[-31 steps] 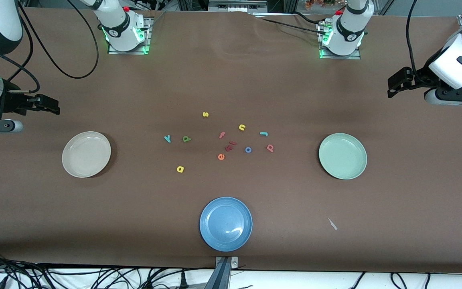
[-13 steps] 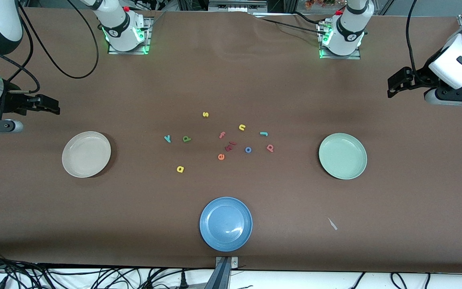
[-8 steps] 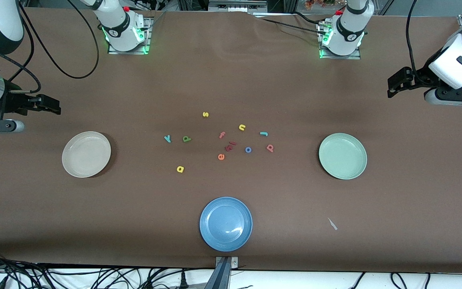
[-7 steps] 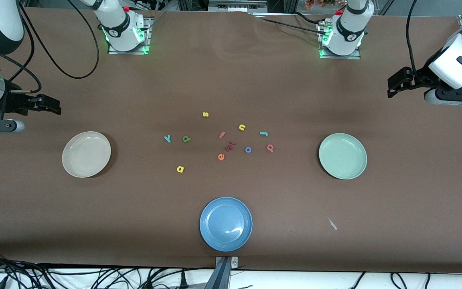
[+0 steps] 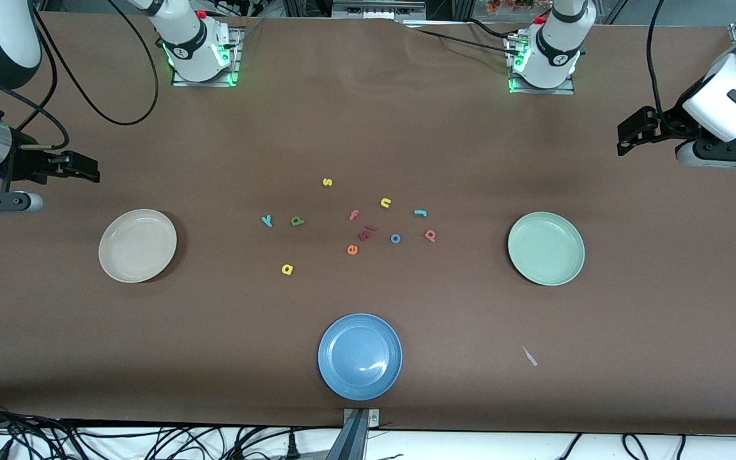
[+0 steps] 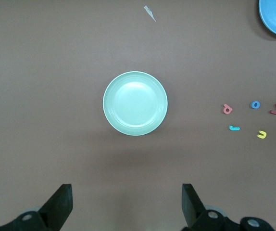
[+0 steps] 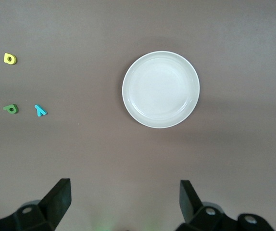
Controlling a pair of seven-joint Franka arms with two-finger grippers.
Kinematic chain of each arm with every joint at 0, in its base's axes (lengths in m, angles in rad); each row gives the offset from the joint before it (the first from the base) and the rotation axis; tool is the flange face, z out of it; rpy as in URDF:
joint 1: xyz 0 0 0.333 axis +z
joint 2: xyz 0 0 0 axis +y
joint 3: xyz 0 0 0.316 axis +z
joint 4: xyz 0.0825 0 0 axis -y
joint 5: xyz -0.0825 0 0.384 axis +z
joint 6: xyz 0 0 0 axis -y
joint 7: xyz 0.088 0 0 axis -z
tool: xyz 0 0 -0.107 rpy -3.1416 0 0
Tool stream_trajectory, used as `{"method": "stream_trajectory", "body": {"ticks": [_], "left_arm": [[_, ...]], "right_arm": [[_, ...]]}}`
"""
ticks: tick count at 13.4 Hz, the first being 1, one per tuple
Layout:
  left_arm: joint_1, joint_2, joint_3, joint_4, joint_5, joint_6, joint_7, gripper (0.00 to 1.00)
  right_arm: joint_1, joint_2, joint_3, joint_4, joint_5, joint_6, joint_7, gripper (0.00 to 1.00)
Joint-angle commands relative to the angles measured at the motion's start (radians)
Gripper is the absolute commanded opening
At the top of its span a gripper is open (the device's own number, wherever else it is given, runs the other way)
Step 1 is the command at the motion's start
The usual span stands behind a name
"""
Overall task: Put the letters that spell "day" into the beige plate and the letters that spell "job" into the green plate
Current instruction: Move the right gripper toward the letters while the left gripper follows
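The beige plate (image 5: 138,246) (image 7: 160,89) lies empty toward the right arm's end, the green plate (image 5: 545,248) (image 6: 135,103) empty toward the left arm's end. Between them on the table lie the teal y (image 5: 267,221), green d (image 5: 297,221), yellow a (image 5: 287,269), teal j (image 5: 420,213), blue o (image 5: 395,239) and pink-red b (image 5: 430,236). My right gripper (image 5: 84,169) (image 7: 125,190) hovers open and empty near the beige plate. My left gripper (image 5: 630,137) (image 6: 127,192) waits open and empty, high up near the green plate.
A blue plate (image 5: 360,356) sits nearest the front camera. Other letters lie among the task's: yellow s (image 5: 327,182), yellow n (image 5: 386,203), pink f (image 5: 354,214), orange e (image 5: 352,250), dark red pieces (image 5: 367,232). A pale scrap (image 5: 529,356) lies on the brown table.
My right gripper has crept slightly toward the middle of the table. The left arm, the plates and the letters have not moved.
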Motion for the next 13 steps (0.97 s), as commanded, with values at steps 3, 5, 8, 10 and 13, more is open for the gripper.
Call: {"method": "stream_trajectory", "body": {"ticks": [3, 5, 8, 10, 13], "left_arm": [[-0.046, 0.061, -0.051, 0.002, 0.027, 0.019, -0.013, 1.00], [-0.114, 0.093, -0.060, 0.002, 0.081, 0.041, -0.011, 1.00], [-0.165, 0.150, -0.066, 0.002, 0.109, 0.045, 0.000, 1.00], [-0.171, 0.216, -0.068, 0.004, 0.096, 0.048, 0.001, 1.00], [-0.198, 0.351, -0.068, 0.018, 0.096, 0.189, 0.001, 1.00]], "right_arm": [[0.001, -0.004, 0.006, -0.001, 0.022, -0.009, 0.004, 1.00], [0.001, -0.004, 0.006, -0.001, 0.030, -0.011, 0.004, 1.00], [0.001, -0.004, 0.006, -0.004, 0.030, -0.011, 0.004, 1.00], [0.004, -0.004, 0.008, -0.004, 0.030, -0.012, 0.003, 1.00], [0.049, -0.006, 0.008, -0.004, 0.030, -0.017, 0.007, 1.00]]}}
